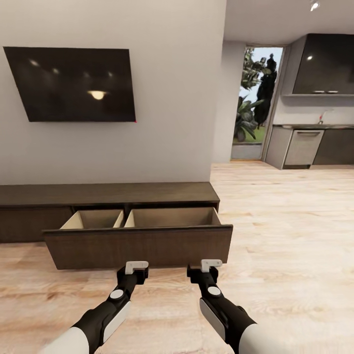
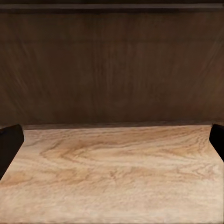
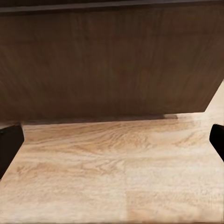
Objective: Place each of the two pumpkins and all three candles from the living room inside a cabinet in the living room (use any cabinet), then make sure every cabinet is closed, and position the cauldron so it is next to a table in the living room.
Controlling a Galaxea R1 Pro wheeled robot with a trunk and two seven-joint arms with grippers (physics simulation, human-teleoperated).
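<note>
1. Head view: the cabinet (image 1: 108,194) runs low along the wall at my 12 o'clock, under a wall-mounted TV (image 1: 71,83). One wide drawer (image 1: 140,243) stands pulled out toward me; its two pale compartments look bare inside.
2. My left gripper (image 1: 136,267) hangs at 11 o'clock, just short of the drawer front, above the wood floor (image 1: 295,236). Wrist view: my fingertips (image 2: 9,144) sit at opposite edges, spread wide, nothing between them.
3. My right gripper (image 1: 211,265) hangs at 1 o'clock, near the drawer's right end. Its fingertips (image 3: 9,144) are likewise far apart and empty.
4. Kitchen units (image 1: 314,142) and a glass door (image 1: 255,103) lie at 2 o'clock, well off.
</note>
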